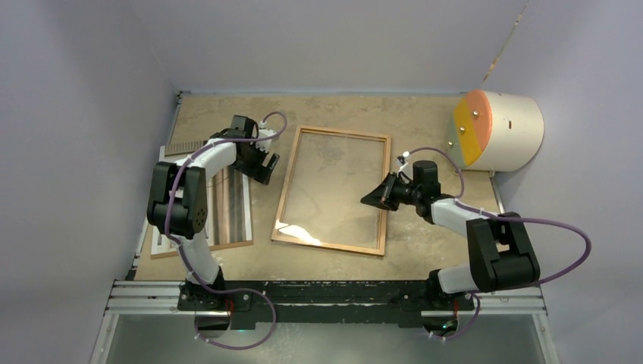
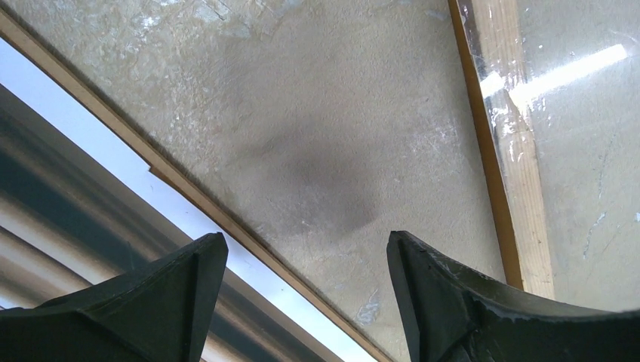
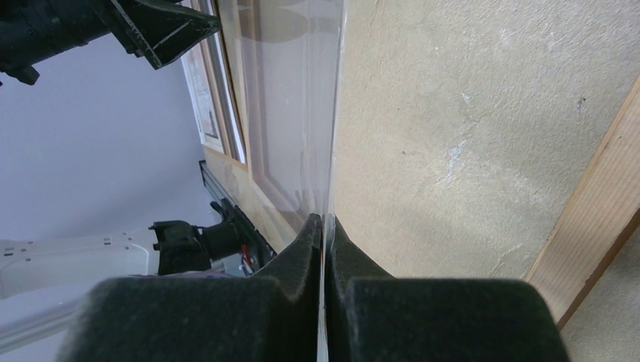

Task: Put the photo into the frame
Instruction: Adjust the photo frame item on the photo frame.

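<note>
The right gripper point(image 3: 324, 223) pinches the edge of the clear glass pane point(image 3: 298, 113) over the frame point(image 1: 345, 133). The left gripper point(image 2: 307, 238) hangs with its fingers spread. The photo point(image 1: 231, 208) lies left of the frame, mostly hidden beneath the left arm point(image 1: 206, 158).

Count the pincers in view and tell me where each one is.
2. The left pincer hangs open over the table between the photo and the frame. The right pincer is shut on the glass pane's edge, just inside the frame's right side. None hidden.

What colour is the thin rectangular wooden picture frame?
Orange-brown frame, clearest in the top external view.
</note>
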